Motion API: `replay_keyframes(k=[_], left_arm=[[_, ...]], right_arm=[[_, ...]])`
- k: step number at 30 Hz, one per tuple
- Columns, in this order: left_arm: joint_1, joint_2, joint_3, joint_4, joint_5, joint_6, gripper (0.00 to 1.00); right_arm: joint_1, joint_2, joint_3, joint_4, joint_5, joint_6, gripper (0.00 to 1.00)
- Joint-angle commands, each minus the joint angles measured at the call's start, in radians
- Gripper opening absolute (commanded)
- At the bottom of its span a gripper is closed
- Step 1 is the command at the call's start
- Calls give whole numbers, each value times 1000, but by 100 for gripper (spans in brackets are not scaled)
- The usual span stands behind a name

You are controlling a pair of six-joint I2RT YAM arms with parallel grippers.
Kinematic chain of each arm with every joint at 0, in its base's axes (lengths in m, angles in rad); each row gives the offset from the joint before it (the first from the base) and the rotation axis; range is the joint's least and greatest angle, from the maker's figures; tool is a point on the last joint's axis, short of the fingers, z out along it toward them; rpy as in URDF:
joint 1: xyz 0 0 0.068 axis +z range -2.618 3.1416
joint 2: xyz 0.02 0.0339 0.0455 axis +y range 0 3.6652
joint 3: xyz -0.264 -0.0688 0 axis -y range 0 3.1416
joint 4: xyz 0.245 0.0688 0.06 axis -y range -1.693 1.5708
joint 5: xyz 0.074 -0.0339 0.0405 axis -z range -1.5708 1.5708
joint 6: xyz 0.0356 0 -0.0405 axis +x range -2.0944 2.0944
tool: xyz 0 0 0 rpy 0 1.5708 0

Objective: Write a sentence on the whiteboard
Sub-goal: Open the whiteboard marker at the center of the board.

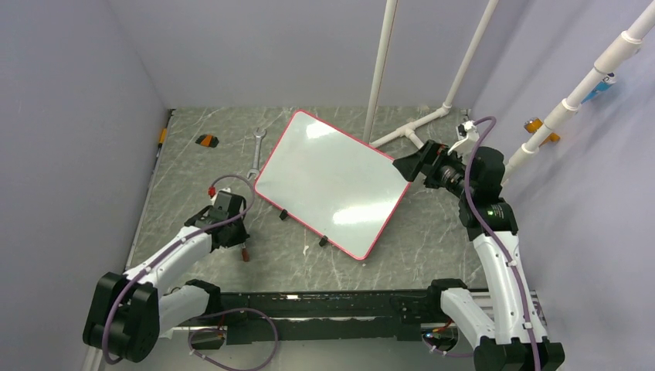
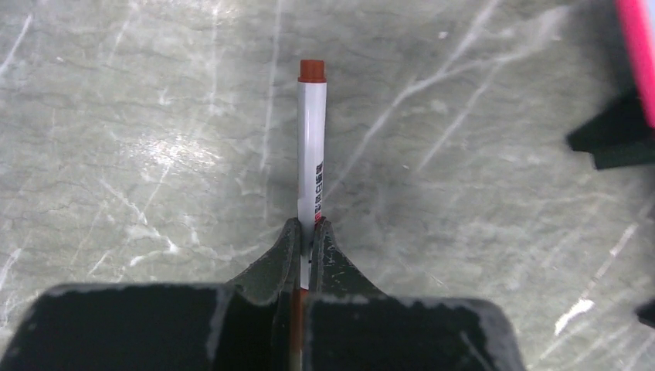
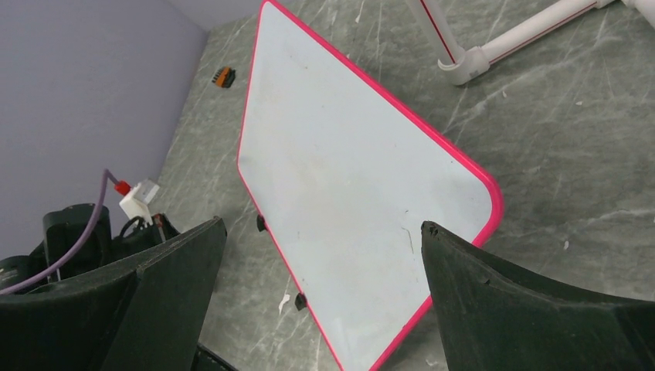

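Observation:
The whiteboard [image 1: 332,182] lies tilted on the grey marbled table, pink-red rim all round, its white face blank; no sentence shows on it. It also fills the right wrist view [image 3: 347,185], and its rim shows at the top right of the left wrist view [image 2: 637,46]. My left gripper [image 1: 239,238] is low over the table left of the board. It is shut [image 2: 310,226] on a white marker [image 2: 311,139] with a red-brown end, which points away from the wrist. My right gripper [image 1: 403,166] is open and empty [image 3: 320,224], held above the board's right edge.
Two black clips [image 1: 283,215] [image 1: 324,241] sit on the board's near edge. A wrench [image 1: 255,151] and a small orange-black object [image 1: 206,140] lie at the back left. White pipes [image 1: 417,127] stand behind the board. Walls close in on both sides.

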Motion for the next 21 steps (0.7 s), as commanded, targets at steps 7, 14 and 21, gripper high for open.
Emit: replay_keyframes(k=[7,14,21], left_arm=[[-15,-220,201,-84,176,162,0],[-15,-236,394,-117,433,312,0],[-15,-159,603,-137,613,535,0]], right_arm=[[3,-89,49,4,28,26,100],[3,-138,23,73,-79,70,100],[15,-135,-4,202,-226,156,100]])
